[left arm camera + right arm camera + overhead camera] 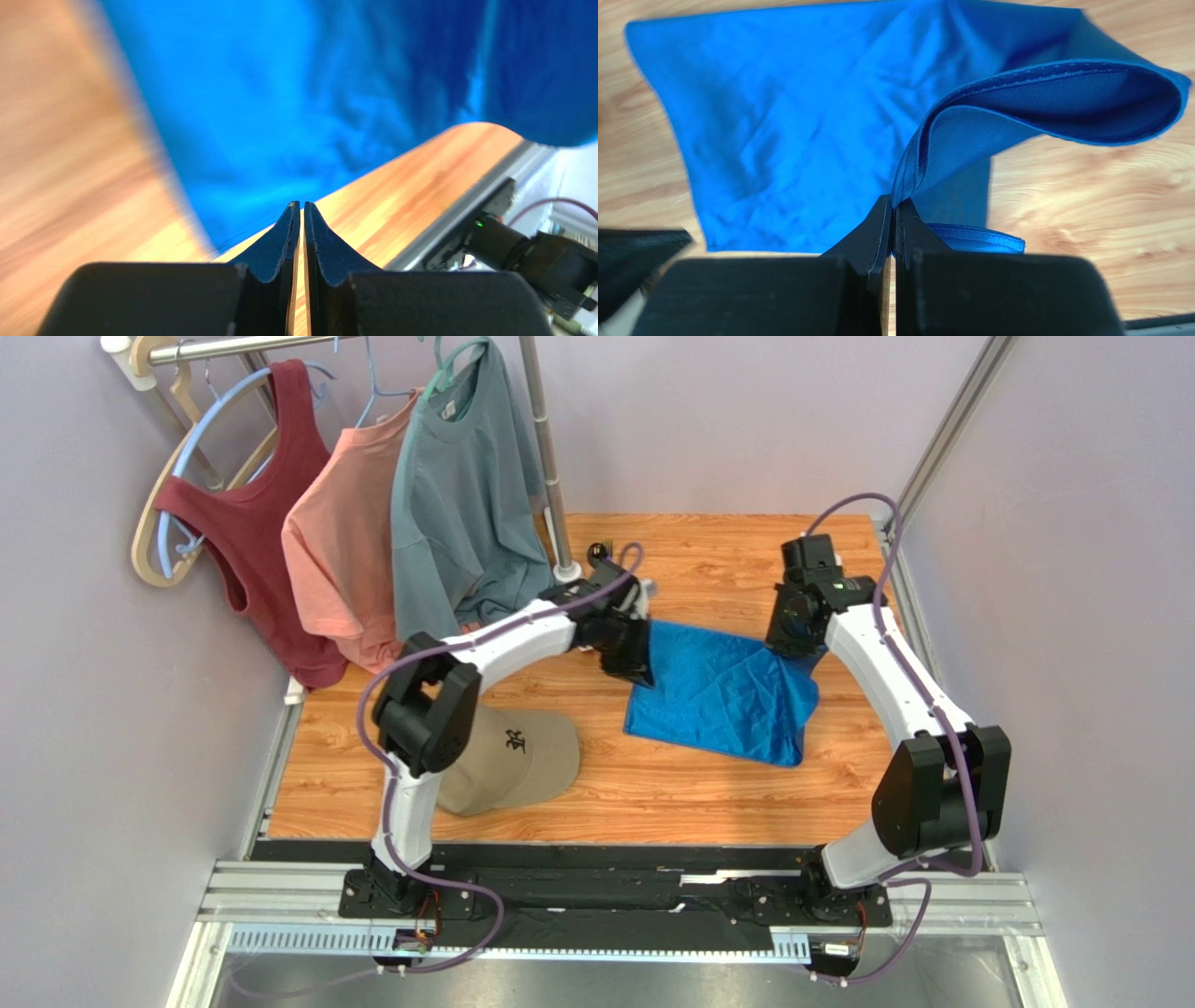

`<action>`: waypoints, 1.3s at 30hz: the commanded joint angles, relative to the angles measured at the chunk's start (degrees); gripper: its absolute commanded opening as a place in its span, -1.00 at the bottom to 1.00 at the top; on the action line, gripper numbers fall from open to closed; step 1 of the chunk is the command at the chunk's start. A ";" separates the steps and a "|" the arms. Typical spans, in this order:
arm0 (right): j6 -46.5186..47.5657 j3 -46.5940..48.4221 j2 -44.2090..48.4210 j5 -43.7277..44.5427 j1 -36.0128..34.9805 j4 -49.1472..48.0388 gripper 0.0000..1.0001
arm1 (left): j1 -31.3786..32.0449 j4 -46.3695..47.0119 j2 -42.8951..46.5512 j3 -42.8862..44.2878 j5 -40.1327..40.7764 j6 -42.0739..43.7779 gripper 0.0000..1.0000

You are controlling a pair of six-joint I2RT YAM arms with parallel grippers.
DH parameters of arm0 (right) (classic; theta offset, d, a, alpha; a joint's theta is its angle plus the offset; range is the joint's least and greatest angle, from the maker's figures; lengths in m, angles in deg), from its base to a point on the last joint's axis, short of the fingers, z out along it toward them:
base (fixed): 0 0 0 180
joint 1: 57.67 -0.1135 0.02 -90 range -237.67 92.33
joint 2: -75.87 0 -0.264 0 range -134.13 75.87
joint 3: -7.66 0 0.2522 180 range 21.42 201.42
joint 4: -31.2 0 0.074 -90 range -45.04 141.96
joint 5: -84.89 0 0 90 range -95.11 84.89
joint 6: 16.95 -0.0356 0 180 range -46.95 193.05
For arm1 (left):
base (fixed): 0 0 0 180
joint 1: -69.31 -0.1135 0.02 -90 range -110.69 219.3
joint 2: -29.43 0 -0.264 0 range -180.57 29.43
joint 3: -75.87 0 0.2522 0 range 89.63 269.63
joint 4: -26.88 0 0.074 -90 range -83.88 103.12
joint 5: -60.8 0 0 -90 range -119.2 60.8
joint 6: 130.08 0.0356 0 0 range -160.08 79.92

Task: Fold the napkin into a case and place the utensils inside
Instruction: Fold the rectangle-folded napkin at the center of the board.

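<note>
Napkin (723,693) | right gripper (892,203) clamped on its raised edge, wrist view only | left gripper (302,206) nearly together

Both the left arm (522,633) and right arm (898,679) have glossy white links (408,815) between boxy black joints (428,717), a purple cable (362,721) looping along each from black bases (376,891) at the lower edge, and matte black fingers (270,245) tapering to thin tips
</note>
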State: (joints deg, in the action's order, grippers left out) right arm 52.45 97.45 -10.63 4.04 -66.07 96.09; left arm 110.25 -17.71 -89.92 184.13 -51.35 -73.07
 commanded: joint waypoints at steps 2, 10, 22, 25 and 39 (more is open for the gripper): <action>-5.85 4.56 -3.93 -2.55 -6.18 -0.68 -1.00 | -3.77 -0.29 4.30 -8.44 2.29 4.96 -0.74; -13.58 4.48 -8.95 -8.36 -9.53 -6.48 -1.00 | -3.68 4.90 4.04 -14.95 3.69 2.32 -0.75; -25.27 1.06 -14.31 -17.50 -10.76 -15.71 -1.00 | -3.68 9.30 5.53 -19.35 2.38 -0.32 -0.76; -27.38 -0.09 -14.92 -17.50 -10.84 -17.47 -1.00 | -3.60 9.47 5.97 -19.79 2.11 -0.40 -0.76; -34.76 -0.27 -22.57 -22.24 -11.28 -22.30 -1.00 | -3.68 10.44 6.58 -20.41 1.41 -0.93 -0.76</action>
State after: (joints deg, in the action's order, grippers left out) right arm 21.39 97.12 -31.48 -15.83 -77.00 77.45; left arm 106.65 -8.02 -85.76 164.64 -50.15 -73.84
